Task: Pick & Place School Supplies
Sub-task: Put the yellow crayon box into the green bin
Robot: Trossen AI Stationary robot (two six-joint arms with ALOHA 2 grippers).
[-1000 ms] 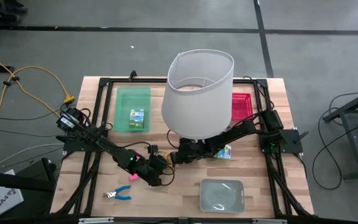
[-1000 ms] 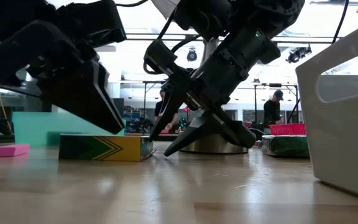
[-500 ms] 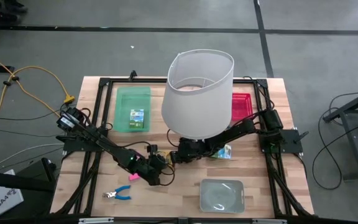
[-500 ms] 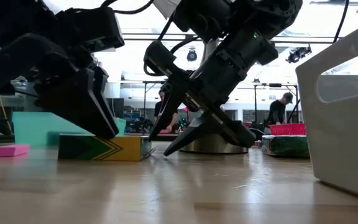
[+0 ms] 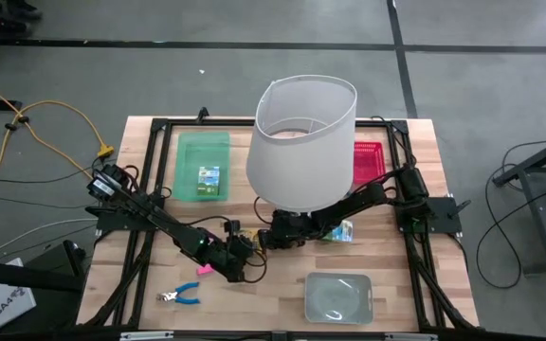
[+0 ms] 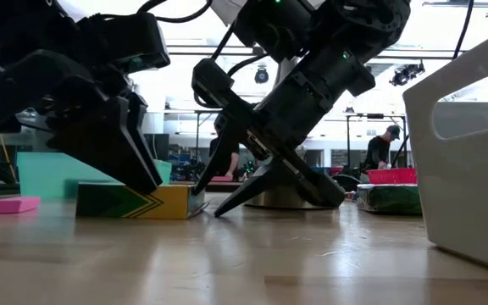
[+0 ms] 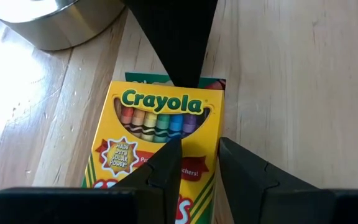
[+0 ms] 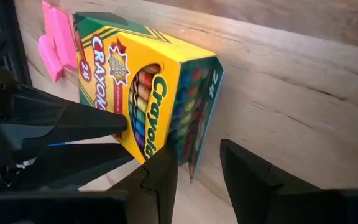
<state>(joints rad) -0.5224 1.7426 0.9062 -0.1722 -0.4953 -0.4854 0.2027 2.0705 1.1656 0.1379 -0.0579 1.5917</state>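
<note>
**Crayola crayon box** (image 7: 157, 137): lies flat on the wooden table (image 5: 273, 298), around 7 o'clock of the table's middle, just in front of the lampshade's base. Not yet placed. Both grippers work on it.

**Left gripper** (image 7: 194, 165): down on top of the box, fingertips a narrow gap apart and resting on the printed face. In the low view the box sits on the table under this gripper, not lifted. Whether the fingers pinch anything I cannot tell.

**Right gripper** (image 8: 197, 171): at the box's end flap, fingers parted with the flap edge between them, not closed on it. It points at the left gripper from the other side of the box.

**Pink erasers** (image 8: 53, 40): two blocks on the table just beyond the far end of the crayon box, about 8 o'clock on the table. Not yet placed.

**Blue-handled pliers** (image 5: 180, 295): on the table at 8 o'clock, near the front edge, well apart from both grippers. Not yet placed.

**Green tray** (image 5: 186, 185): at 10 o'clock; holds one small printed box (image 5: 209, 178). Judged as one item sorted.

**Red tray** (image 5: 368, 156): at 2 o'clock, partly hidden by the white lampshade (image 5: 301, 142); contents cannot be told.

**Clear grey tray** (image 5: 337, 296): at 5 o'clock; nothing made out inside.

**Second printed box** (image 5: 344, 230): on the table under the right arm, around 4 o'clock of the lampshade. Not yet placed.

**Progress, as judged:** early. One box is in a tray; the crayon box is in hand; erasers, pliers and the second box remain.
</note>
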